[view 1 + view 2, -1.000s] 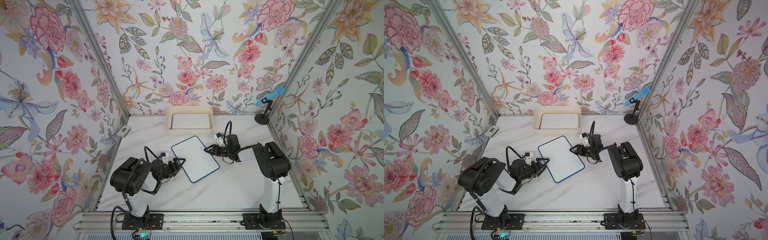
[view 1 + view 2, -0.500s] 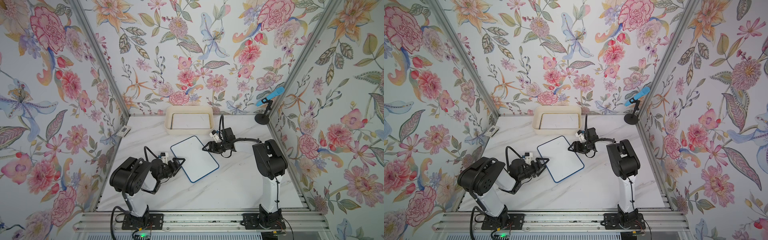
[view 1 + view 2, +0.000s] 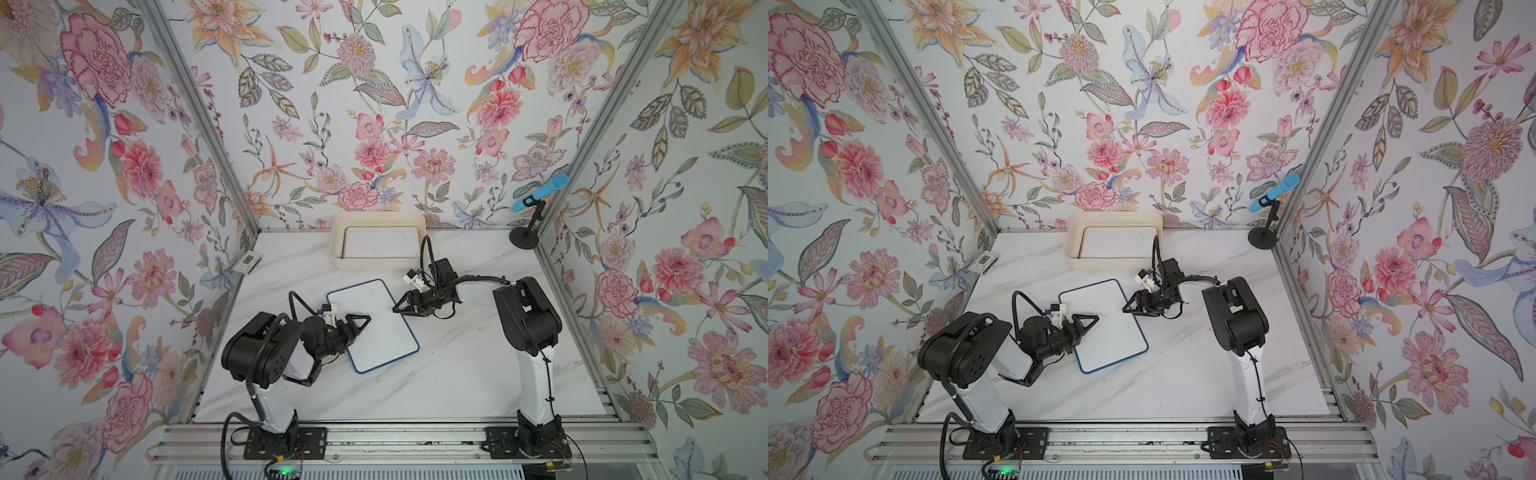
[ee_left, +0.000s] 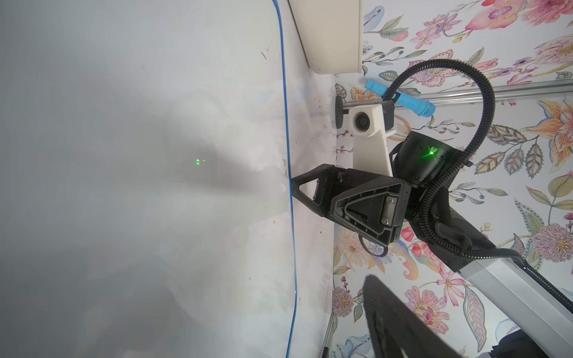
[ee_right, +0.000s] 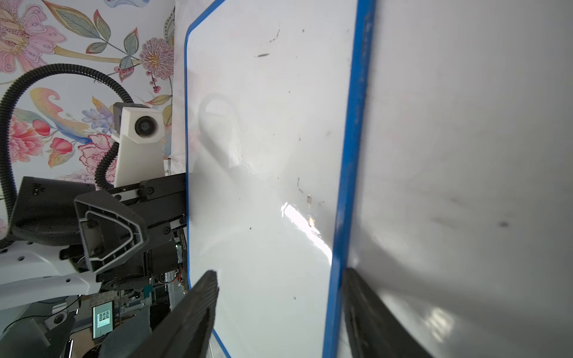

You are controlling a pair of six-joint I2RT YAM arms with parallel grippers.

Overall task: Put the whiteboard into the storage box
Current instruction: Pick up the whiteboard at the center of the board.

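The whiteboard [image 3: 376,332] [image 3: 1106,332], white with a blue rim, lies flat mid-table. My left gripper [image 3: 357,332] [image 3: 1087,331] is open at the board's left edge, one finger [image 4: 390,313] showing in the left wrist view and the other hidden. My right gripper [image 3: 397,308] [image 3: 1125,309] [image 5: 279,272] is open astride the board's right edge, with the blue rim [image 5: 350,155] running between its fingers. The cream-white storage box [image 3: 374,264] [image 3: 1113,264] [image 4: 328,37] stands at the back, apart from the board.
Inside the box lies another white board [image 3: 380,243]. A blue microphone [image 3: 540,193] on a black stand sits at the back right corner. A small card [image 3: 248,262] rests at the table's left edge. Flowered walls close in three sides.
My right gripper has moved left and toward the front onto the board's right edge. The board has slid a little toward my left gripper, which stayed in place.
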